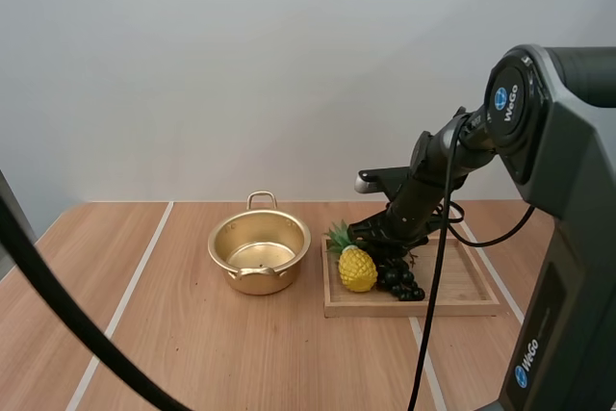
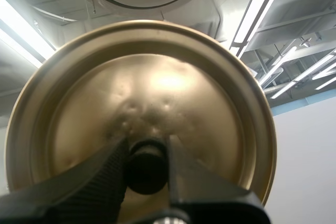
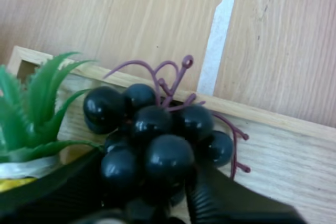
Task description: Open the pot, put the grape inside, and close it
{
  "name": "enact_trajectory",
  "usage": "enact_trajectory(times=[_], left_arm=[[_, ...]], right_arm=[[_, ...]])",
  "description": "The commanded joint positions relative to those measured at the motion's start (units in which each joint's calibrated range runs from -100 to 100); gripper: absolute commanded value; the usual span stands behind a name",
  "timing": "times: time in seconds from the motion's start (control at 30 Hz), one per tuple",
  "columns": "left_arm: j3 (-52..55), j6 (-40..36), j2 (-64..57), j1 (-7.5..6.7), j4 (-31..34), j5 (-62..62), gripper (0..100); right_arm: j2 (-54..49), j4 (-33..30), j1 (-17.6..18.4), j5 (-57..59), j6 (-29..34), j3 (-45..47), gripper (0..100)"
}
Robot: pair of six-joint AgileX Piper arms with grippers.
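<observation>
Plain pale wall (image 1: 241, 64) behind light wooden table (image 1: 192, 353).

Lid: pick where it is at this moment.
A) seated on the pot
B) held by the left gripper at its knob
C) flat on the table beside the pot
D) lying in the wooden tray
B: in the left wrist view the left gripper pinches the black knob of the lid between its fingertips, and in the high view the pot stands uncovered.
</observation>
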Motion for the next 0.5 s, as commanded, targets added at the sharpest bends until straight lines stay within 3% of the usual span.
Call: enact_trajectory(times=[0.0,0.2,0.47], left_arm=[[-0.35,-0.64,0.18,-0.19,0.53,-1.91,0],[-0.35,-0.64,0.18,-0.19,0.53,-1.91,0],[-0.35,-0.55,0.18,-0.19,0.53,-1.91,0]], right_arm=[[1.51,-1.37,-0.24,3.59,-1.07,0.92,0],[-1.13,-1.42,-0.24,4.51,-1.42,0.92,0],[-13.09,-1.42,-0.24,5.86,-1.42,0.92,0]])
